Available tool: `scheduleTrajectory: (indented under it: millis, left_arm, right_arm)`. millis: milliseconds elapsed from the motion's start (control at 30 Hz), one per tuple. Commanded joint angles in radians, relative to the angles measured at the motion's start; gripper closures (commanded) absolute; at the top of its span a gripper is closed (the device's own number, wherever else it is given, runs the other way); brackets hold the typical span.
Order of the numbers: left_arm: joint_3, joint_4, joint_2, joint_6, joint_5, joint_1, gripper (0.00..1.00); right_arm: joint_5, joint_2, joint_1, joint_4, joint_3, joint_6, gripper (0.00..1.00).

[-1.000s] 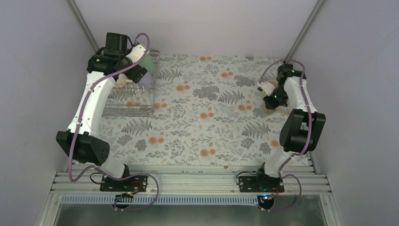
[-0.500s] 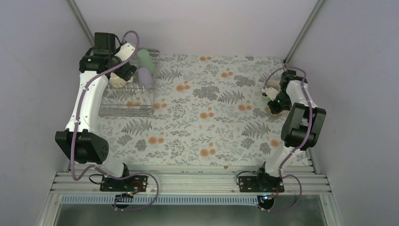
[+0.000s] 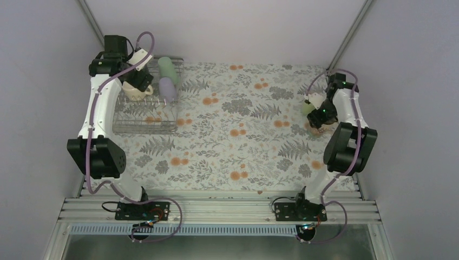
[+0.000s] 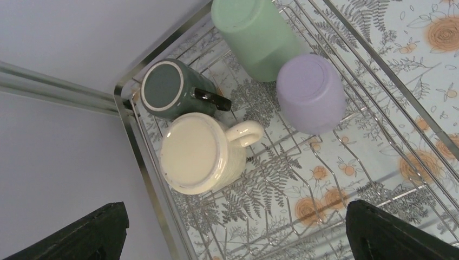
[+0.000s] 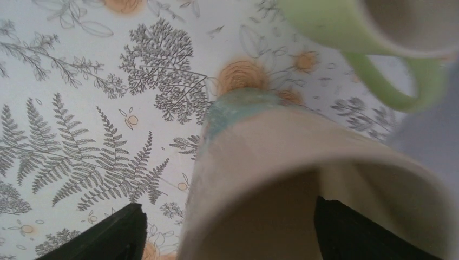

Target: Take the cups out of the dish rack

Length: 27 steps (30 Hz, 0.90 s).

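The dish rack (image 3: 146, 123) stands at the far left of the table. Four cups sit upside down in it: a mint-green tumbler (image 4: 254, 32), a lilac tumbler (image 4: 311, 92), a dark green mug (image 4: 168, 89) and a cream mug (image 4: 197, 154). My left gripper (image 4: 236, 238) hovers open above the cream mug, touching nothing. At the far right a beige mug (image 5: 281, 179) stands upright on the table beside a pale yellow-green cup (image 5: 368, 27). My right gripper (image 5: 230, 233) is open astride the beige mug's wall, one finger inside, one outside with a gap.
A floral cloth (image 3: 238, 135) covers the table. The rack's metal corner (image 4: 127, 103) lies close to the left wall. The right arm's elbow (image 3: 346, 149) hangs over the table's right edge.
My right gripper has opened off the beige mug, which stands on the cloth. The left arm has shifted slightly left, fully uncovering both tumblers.
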Motion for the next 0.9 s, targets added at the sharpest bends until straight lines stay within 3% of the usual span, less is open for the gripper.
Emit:
scheduleTrajectory:
  millis: [0, 100, 267, 500, 867]
  left_arm:
    - [0.072, -0.005, 0.037, -0.002, 0.023, 0.014, 0.00]
    - [0.123, -0.017, 0.091, -0.014, 0.027, 0.015, 0.00]
    - [0.362, -0.193, 0.287, -0.052, 0.097, 0.014, 0.00]
    - [0.588, -0.375, 0.492, 0.059, 0.214, -0.036, 0.00]
    - [0.644, -0.380, 0.614, 0.082, 0.179, -0.070, 0.00]
  right_arm:
    - [-0.013, -0.115, -0.008, -0.081, 0.108, -0.025, 0.13]
    - [-0.027, -0.158, -0.006, -0.123, 0.203, -0.016, 0.00]
    - [-0.097, -0.167, 0.035, -0.178, 0.362, 0.017, 0.00]
    - [-0.243, -0.161, 0.099, -0.179, 0.387, 0.051, 0.00]
    - [-0.296, -0.142, 0.140, -0.133, 0.309, 0.098, 0.00]
